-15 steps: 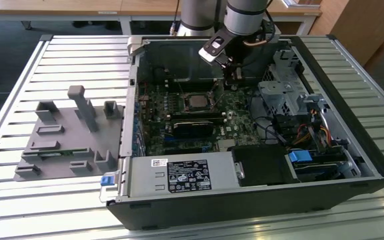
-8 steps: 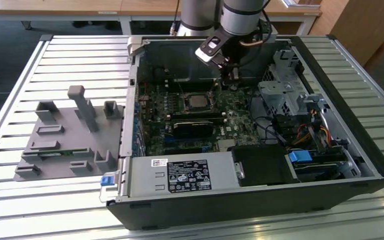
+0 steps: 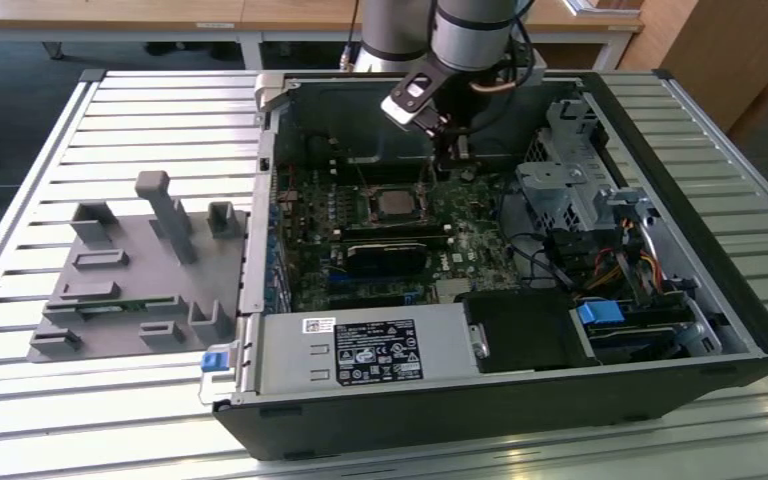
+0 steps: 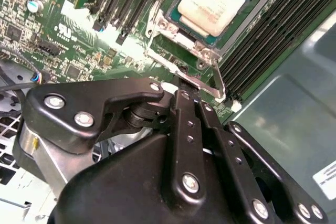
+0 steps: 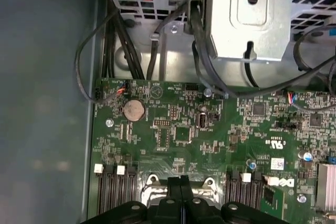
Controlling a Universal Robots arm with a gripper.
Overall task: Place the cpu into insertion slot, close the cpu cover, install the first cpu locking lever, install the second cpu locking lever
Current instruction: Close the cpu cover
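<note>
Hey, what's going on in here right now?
A robot arm is reaching into an open computer case. The cpu is already seated on the motherboard, with the metal cpu cover framing it. The claw, its fingers together, is down at a locking lever beside the chip.

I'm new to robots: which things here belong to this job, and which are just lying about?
Job: cpu, cover, gripper.
Lying about: grey fixture, coin battery, cables, drive cage.
</note>
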